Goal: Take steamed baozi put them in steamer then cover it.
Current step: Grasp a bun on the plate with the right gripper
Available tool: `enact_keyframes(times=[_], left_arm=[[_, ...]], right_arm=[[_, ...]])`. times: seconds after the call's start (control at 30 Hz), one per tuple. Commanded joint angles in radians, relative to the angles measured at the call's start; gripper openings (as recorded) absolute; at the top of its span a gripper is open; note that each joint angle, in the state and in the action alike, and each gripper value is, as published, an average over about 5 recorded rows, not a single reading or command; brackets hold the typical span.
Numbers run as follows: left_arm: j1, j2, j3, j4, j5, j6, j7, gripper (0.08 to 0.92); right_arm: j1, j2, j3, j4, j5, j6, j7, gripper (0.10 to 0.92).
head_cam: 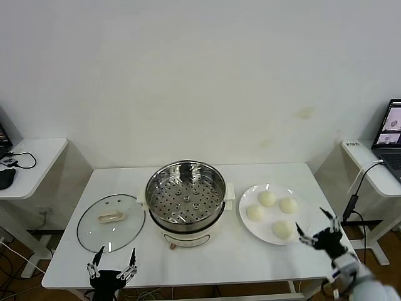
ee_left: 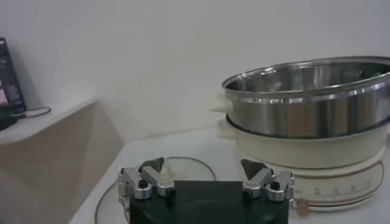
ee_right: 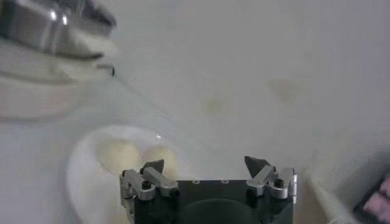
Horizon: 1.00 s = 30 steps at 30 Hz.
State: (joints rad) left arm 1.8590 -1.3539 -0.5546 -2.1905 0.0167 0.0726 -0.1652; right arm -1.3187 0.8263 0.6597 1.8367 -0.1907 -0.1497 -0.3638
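On the left of the white table the cover, a clear glass disc with a metal rim and a cream oblong handle, lies flat just beside the steamer. The left gripper hangs at the table's near edge below the cover, fingers spread apart and holding nothing. Only the head view looks into the steamer: a shiny steel pot with a perforated tray, nothing lying on it. The left wrist view gives its side profile, the steel wall seated on a cream-white base with a small side handle, and a dark screen on a side desk. Right of the steamer a white plate carries 4 steamed baozi, smooth, round and cream-white, close together. The right gripper sits at the plate's right rim, released, grasping nothing. Its wrist view shows only 2 buns, blurred, beyond the parted fingers.
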Motion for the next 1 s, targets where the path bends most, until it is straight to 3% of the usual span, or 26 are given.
enact_keyframes(times=[0.03, 0.23, 0.5, 0.73, 1.0], left_arm=[[-0.004, -0.002, -0.001, -0.003, 0.058, 0.009, 0.003, 0.823], [-0.011, -0.001, -0.005, -0.007, 0.085, 0.01, 0.004, 0.823], [-0.01, -0.001, -0.012, -0.012, 0.088, 0.011, 0.007, 0.823], [-0.02, 0.004, -0.029, -0.016, 0.083, 0.014, 0.011, 0.823], [-0.028, 0.004, -0.047, -0.015, 0.074, 0.014, 0.009, 0.823]], right_arm=[[0.276, -0.222, -0.117, -0.175, -0.091, -0.033, -0.138, 0.823], [0.753, -0.318, -0.597, -0.384, -0.074, -0.015, -0.353, 0.823], [1.228, -0.309, -1.158, -0.544, -0.01, 0.025, -0.603, 0.823], [1.363, -0.21, -1.391, -0.63, -0.003, 0.046, -0.665, 0.823], [1.353, -0.077, -1.426, -0.738, 0.002, 0.052, -0.635, 0.823]])
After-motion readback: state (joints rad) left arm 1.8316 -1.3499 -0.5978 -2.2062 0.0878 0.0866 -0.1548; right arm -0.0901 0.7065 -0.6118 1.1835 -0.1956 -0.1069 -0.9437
